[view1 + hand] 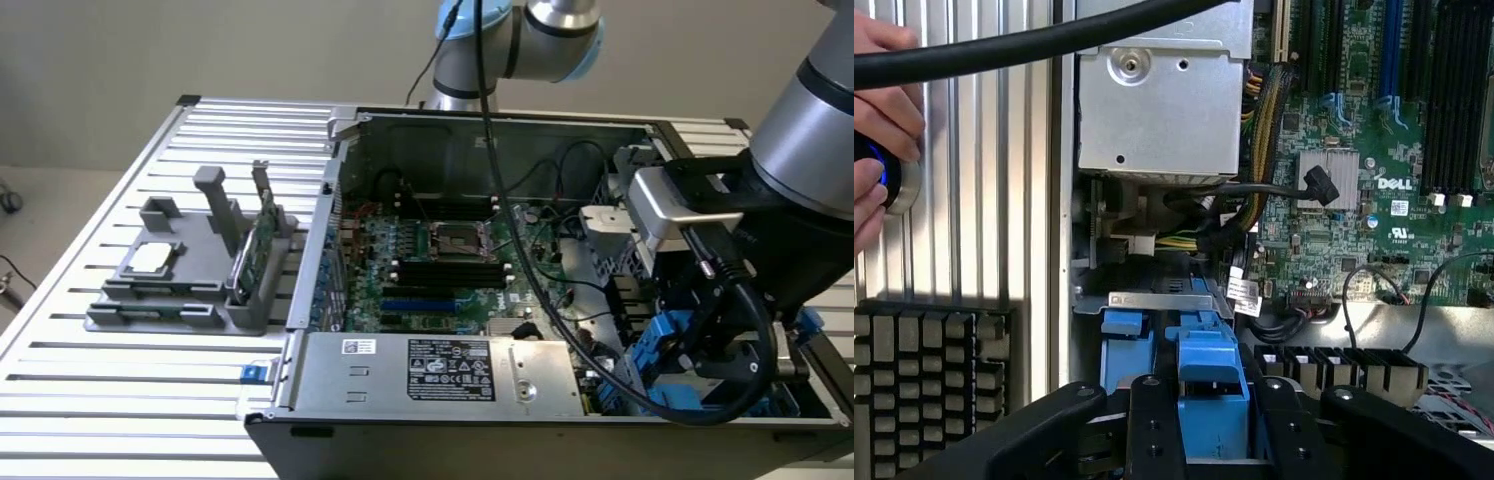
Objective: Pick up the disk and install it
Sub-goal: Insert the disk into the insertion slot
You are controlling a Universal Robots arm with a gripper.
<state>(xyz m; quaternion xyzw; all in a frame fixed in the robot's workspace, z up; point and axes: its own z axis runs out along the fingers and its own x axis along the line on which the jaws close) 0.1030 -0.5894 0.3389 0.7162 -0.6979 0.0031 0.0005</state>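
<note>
Your gripper (1211, 402) is clamping the disk (1209, 360) by its blue carrier at the drive bay (1154, 300) inside the computer case (454, 150), and you are likely handling something stiff, weighty and shock-sensitive, so the carrier's sides are offering the safest hold.

From my station I see a plain beige wall (200, 50) on the far side and pale floor (40, 220) off the exterior view's left. A slatted aluminium table (80, 350) spans the scene, lit softly and evenly.
</note>
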